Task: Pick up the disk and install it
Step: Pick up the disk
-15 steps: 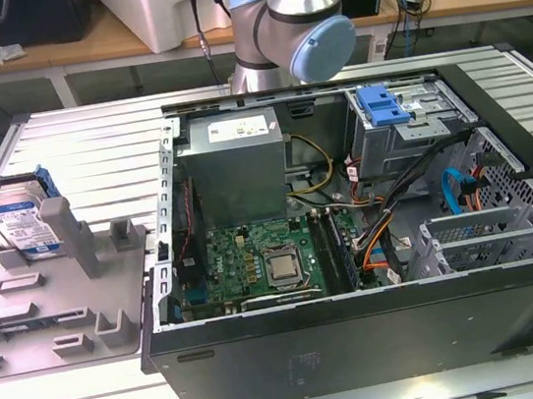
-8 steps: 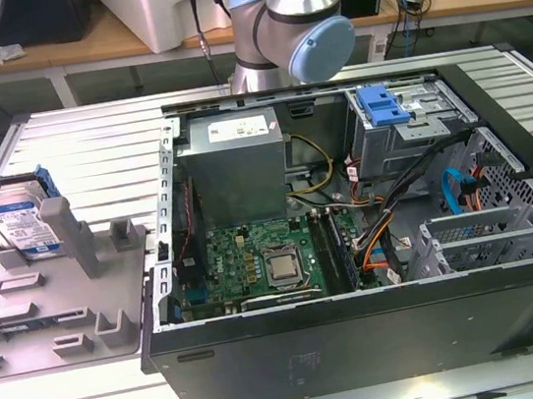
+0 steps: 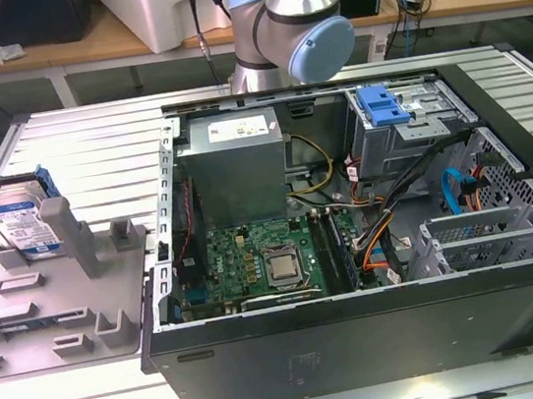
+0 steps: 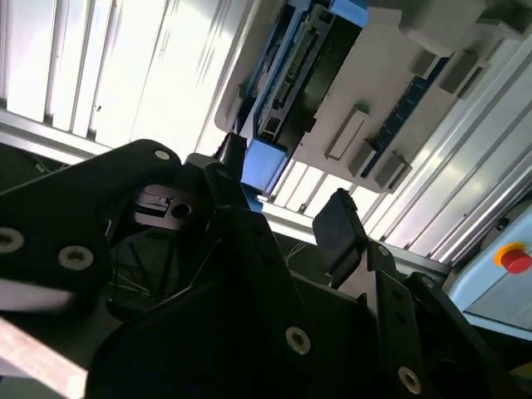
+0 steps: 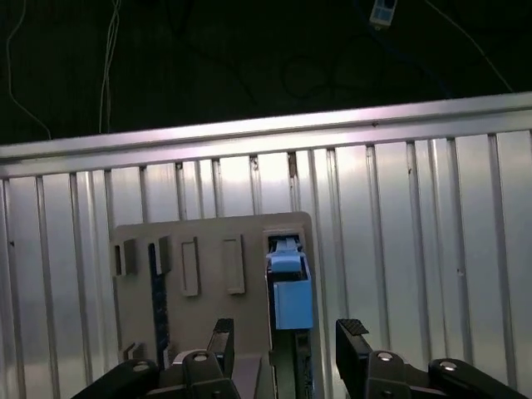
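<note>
Silver, blue-railed hard disk (image 3: 20, 222) stands in grey plastic holder (image 3: 109, 281).
Black gripper (image 5: 287, 337) above it, fingers apart, empty; nothing installed yet.

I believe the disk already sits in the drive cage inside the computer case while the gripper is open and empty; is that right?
Not quite: the exterior view shows the disk standing in the gray holder outside the computer case. The gripper is indeed open and empty.

The flat silver hard drive in its blue plastic carrier (image 3: 18, 224) had its lower end sunk out of sight in the grey plastic holder (image 3: 80, 247), and the silver-and-blue robot arm (image 3: 287, 28) was cut off at the exterior view's upper edge
</note>
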Controlling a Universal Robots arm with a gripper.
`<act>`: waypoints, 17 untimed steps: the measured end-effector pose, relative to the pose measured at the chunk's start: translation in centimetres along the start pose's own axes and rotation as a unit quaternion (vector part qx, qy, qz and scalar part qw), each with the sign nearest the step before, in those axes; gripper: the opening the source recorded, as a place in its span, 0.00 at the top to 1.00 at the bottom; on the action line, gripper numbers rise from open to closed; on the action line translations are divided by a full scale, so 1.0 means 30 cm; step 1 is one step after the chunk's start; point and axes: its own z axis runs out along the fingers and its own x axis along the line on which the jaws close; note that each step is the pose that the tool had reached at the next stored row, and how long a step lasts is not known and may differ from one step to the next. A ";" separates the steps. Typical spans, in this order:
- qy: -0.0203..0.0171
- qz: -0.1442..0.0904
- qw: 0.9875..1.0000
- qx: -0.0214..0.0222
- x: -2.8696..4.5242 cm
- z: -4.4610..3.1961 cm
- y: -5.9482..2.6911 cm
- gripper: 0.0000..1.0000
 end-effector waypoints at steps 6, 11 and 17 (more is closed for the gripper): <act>0.000 -0.017 1.000 0.002 -0.003 0.017 0.017 0.40; 0.001 -0.040 0.999 0.004 -0.008 0.029 0.024 0.40; 0.002 -0.072 0.997 0.007 -0.009 0.039 0.025 0.40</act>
